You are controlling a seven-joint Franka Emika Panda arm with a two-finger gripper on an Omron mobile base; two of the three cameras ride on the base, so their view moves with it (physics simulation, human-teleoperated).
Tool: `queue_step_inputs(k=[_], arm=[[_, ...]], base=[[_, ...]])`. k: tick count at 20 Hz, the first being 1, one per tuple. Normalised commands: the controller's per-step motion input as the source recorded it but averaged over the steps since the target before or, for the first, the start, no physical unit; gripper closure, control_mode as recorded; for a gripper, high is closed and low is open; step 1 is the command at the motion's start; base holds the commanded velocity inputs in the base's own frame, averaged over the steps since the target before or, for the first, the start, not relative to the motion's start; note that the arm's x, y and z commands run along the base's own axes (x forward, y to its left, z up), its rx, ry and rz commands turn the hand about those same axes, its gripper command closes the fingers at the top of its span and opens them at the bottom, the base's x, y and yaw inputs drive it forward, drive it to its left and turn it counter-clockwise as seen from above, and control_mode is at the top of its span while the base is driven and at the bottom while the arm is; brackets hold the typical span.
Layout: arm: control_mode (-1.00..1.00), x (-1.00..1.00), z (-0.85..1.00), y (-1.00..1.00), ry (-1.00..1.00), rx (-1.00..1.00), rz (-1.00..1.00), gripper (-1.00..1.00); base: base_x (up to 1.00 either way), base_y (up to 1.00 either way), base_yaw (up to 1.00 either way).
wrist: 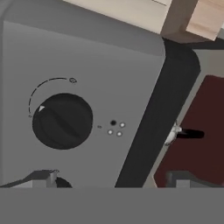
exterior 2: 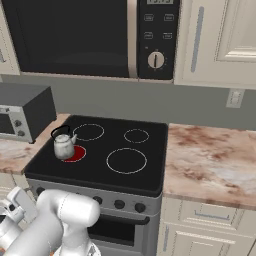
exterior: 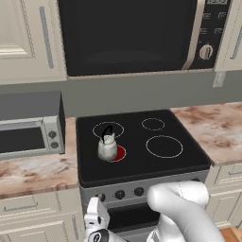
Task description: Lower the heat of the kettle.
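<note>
Whitish-grey kettle (exterior: pixel 107 147) on red-glowing burner (exterior: pixel 119 153); no legible writing; jaws wide before black knob (wrist: pixel 62 121).

The hob (exterior: pixel 179 127) is smooth black glass, faintly glossy. The kettle (exterior: pixel 107 147) looks like dull pale metal with a thin black handle. The counter (exterior 2: pixel 210 155) is polished, mottled brown-and-white stone. The stove's front panel (wrist: pixel 87 78) is matt grey metal; its knob (wrist: pixel 62 121) is dark matt plastic. The cabinets (exterior 2: pixel 215 40) are satin cream-painted wood.
</note>
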Motion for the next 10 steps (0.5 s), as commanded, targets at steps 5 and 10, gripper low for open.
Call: queue_step_inputs(k=[5, 10], arm=[[-1.0, 0.14, -0.13, 0.1, 0.0, 0.0, 0.01, -1.0], [-1.0, 0.12, -0.12, 0.08, 0.0, 0.0, 0.01, -1.0]], base=[[0.0, 0.0, 0.0], [0.0, 0.0, 0.0]])
